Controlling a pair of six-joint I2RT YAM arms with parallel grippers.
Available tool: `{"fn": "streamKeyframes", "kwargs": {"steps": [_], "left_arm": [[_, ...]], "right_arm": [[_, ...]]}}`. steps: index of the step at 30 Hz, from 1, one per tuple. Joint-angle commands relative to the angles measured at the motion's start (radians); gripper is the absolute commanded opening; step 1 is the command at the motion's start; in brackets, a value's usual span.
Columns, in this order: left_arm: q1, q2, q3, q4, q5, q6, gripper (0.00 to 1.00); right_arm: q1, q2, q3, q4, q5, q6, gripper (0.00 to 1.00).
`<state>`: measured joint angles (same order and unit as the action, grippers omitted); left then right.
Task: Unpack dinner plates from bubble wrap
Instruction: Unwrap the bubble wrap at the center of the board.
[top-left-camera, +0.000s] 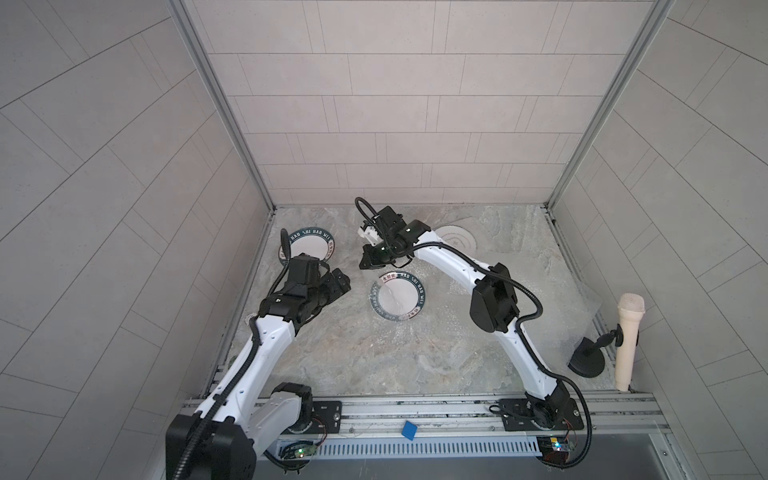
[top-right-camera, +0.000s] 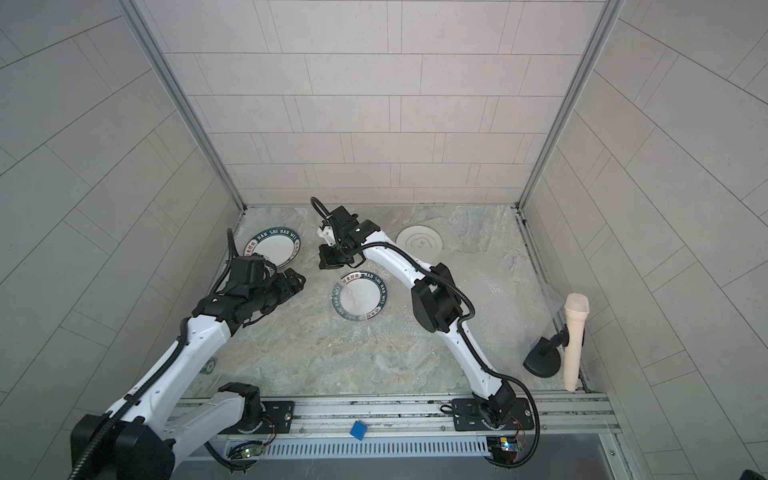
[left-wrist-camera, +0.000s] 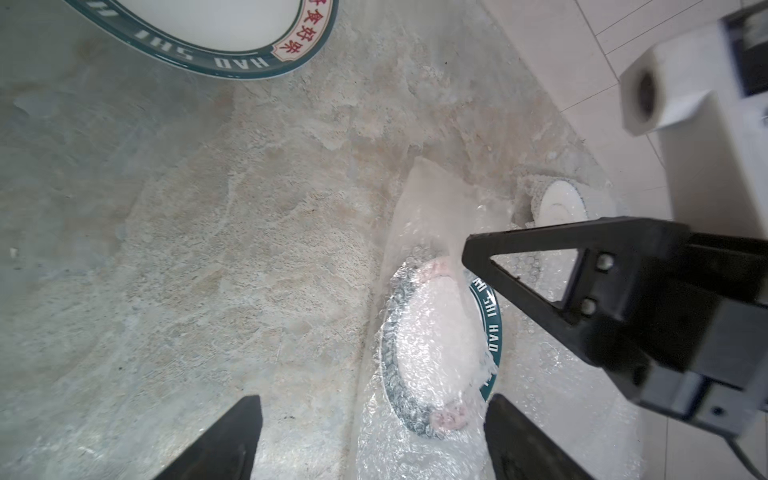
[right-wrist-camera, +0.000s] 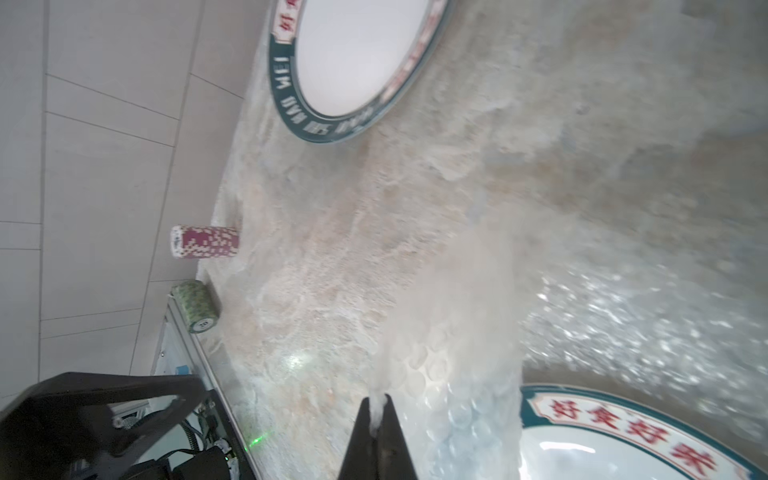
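R gripper (right-wrist-camera: 376, 405) was clamped tight on a corner of bubble wrap (right-wrist-camera: 449, 332), raised off the centre plate (top-left-camera: 397, 296); approx half its green rim was blurred under the sheet. L gripper (left-wrist-camera: 374, 398) hung wide open nearby, holding nothing. 2nd green-rimmed plate (top-left-camera: 309, 247) lay bare, part hidden by L arm (top-left-camera: 270, 340); grey-ringed plate (top-left-camera: 459, 239) was cut off behind R arm (top-left-camera: 440, 249)

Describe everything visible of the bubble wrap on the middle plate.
The bubble wrap is a clear, dimpled plastic sheet, nearly see-through. It lies draped over part of the green-rimmed plate mid-table, with one stretch of the rim bare. One corner stands up in a peak, pinched between the shut jaws of the right end effector. The rest spreads flat on the stone-patterned table.
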<state>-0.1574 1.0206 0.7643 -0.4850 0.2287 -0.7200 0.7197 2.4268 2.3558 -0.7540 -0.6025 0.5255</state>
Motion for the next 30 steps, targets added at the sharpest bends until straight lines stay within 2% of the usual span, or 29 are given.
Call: {"fn": "streamKeyframes", "kwargs": {"steps": [1, 6, 13, 17, 24, 27, 30], "left_arm": [[0.006, -0.011, 0.024, -0.065, -0.039, 0.027, 0.89], [0.007, -0.009, 0.040, -0.077, -0.013, 0.025, 0.89], [0.048, -0.113, 0.084, -0.156, -0.018, 0.017, 0.90], [0.050, -0.119, 0.109, -0.179, -0.009, 0.025, 0.90], [0.051, -0.102, 0.103, -0.149, 0.015, 0.005, 0.90], [0.051, -0.103, 0.110, -0.147, 0.014, 0.006, 0.90], [0.051, -0.100, 0.099, -0.116, 0.059, 0.005, 0.90]], "right_arm": [[0.019, 0.085, 0.062, 0.004, 0.001, 0.057, 0.02], [0.039, 0.196, 0.206, 0.056, -0.026, 0.141, 0.03], [0.074, 0.265, 0.221, 0.218, -0.005, 0.207, 0.20], [0.084, 0.286, 0.223, 0.278, -0.024, 0.238, 0.34], [0.104, 0.290, 0.275, 0.290, -0.061, 0.217, 0.73], [0.101, 0.269, 0.290, 0.259, -0.070, 0.182, 0.81], [0.088, 0.233, 0.290, 0.219, -0.069, 0.151, 0.85]]}}
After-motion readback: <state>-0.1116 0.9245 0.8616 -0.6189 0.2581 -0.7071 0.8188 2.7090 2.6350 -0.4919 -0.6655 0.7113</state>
